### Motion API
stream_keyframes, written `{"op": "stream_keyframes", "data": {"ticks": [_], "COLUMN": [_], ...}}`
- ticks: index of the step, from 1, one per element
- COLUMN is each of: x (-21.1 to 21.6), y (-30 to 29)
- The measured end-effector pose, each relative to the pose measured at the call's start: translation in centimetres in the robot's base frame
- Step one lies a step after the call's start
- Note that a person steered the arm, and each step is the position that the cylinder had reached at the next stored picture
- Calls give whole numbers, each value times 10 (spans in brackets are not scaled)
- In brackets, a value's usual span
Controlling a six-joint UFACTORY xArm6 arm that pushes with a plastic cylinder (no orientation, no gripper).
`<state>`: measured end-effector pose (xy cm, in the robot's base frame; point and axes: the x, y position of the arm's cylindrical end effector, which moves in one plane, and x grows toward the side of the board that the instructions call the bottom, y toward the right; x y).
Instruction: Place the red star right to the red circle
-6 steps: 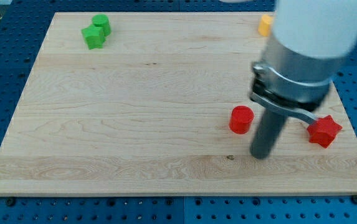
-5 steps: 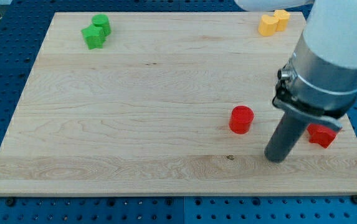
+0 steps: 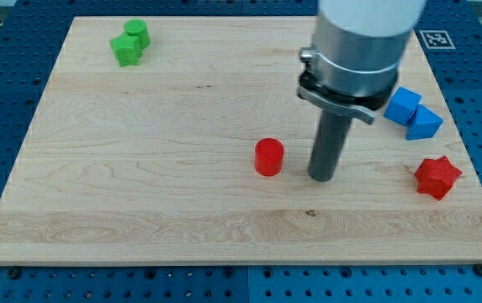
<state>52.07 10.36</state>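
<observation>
my tip (image 3: pixel 321 177) just right of red circle (image 3: pixel 268 157); red star (image 3: pixel 437 177) far right

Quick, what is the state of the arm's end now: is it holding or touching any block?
My tip: a bare rod, holding nothing; it stands just right of the red circle block, apart from it.

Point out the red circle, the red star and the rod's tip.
red circle (image 3: pixel 268 156): camera view, on its round top face.
red star (image 3: pixel 437 177): camera view, on the middle of its top face.
my tip (image 3: pixel 321 178): camera view, on the rod's very lower end, just to the view's right of the red circle.
</observation>
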Motion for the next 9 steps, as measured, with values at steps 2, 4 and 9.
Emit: {"op": "stream_keyframes", "data": {"ticks": [2, 4, 9], "x": [24, 44, 68], "y": [6, 24, 217]}}
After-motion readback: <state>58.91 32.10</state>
